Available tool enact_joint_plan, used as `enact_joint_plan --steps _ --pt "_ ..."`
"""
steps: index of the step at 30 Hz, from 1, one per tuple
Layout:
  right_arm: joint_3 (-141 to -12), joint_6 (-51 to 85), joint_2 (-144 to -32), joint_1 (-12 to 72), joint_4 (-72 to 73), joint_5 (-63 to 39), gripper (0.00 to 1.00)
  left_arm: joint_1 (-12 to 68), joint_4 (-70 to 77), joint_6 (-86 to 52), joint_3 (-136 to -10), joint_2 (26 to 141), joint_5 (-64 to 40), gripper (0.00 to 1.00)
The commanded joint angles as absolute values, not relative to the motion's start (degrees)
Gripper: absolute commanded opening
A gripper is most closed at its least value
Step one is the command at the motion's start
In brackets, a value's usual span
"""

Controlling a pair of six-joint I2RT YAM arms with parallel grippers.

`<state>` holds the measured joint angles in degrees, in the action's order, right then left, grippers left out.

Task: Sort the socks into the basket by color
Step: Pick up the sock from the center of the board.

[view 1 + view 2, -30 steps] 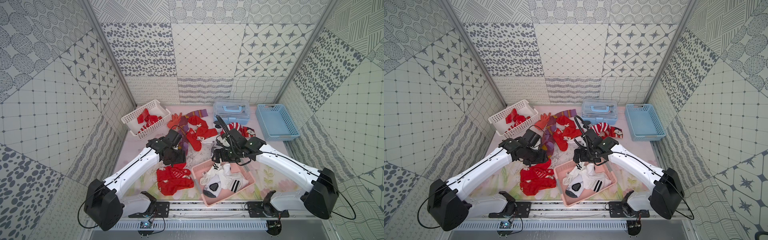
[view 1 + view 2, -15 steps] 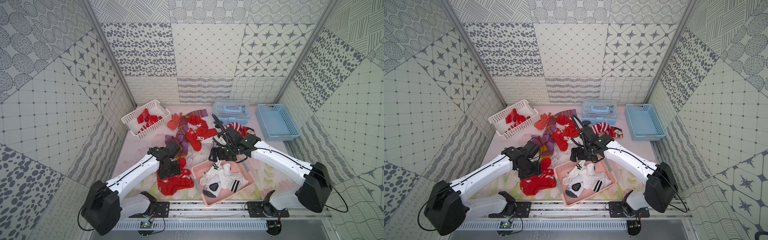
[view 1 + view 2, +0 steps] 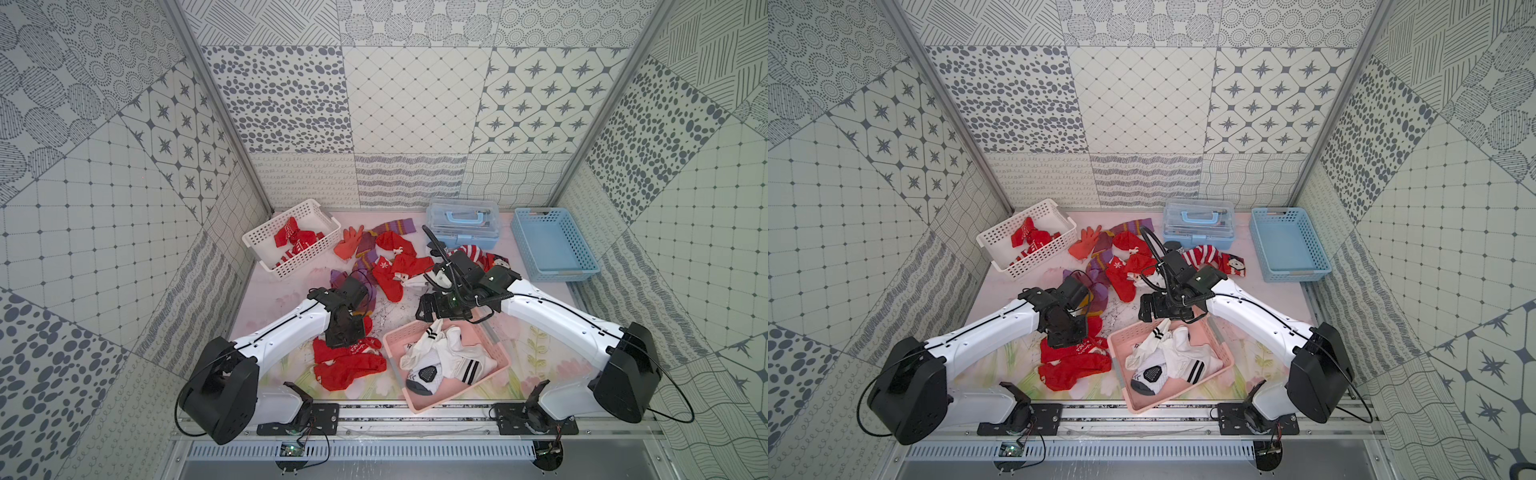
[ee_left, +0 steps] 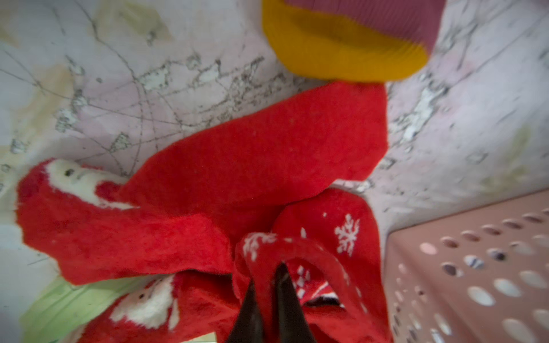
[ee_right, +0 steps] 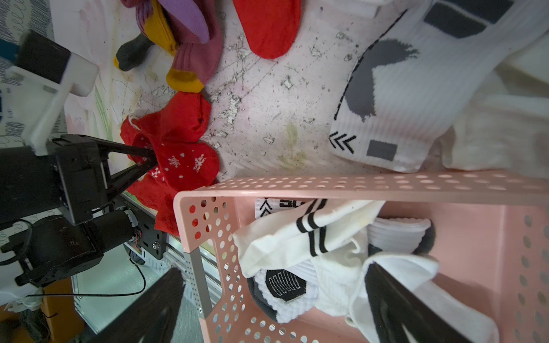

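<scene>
Toward the table's near edge, left gripper [image 4: 269,285] clamped on a red snowflake sock [image 4: 300,261] atop the red sock pile [image 3: 347,361], pink basket [image 3: 496,376] with white socks [image 3: 446,361] beside it, right gripper [image 5: 273,306] spread wide, seemingly empty, above its rim.

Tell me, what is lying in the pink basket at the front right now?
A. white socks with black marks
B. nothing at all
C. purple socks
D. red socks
A: in both top views the pink basket holds only white socks with black stripes and marks; the right wrist view shows the same. The red socks lie on the table beside it.
</scene>
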<state>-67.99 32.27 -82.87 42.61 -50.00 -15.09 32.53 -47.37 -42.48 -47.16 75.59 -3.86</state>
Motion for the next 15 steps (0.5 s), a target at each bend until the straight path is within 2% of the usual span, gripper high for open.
enact_joint_plan --steps 1,15 --pt "-70.3 30.8 -83.8 42.1 -50.0 -15.6 0.98 32.7 -47.7 -40.1 -51.4 74.7 -0.8 0.0" --pt "-72.2 30.2 -86.2 41.9 -49.7 -16.3 0.98 32.6 -51.8 -36.6 -60.3 71.4 6.7 0.0"
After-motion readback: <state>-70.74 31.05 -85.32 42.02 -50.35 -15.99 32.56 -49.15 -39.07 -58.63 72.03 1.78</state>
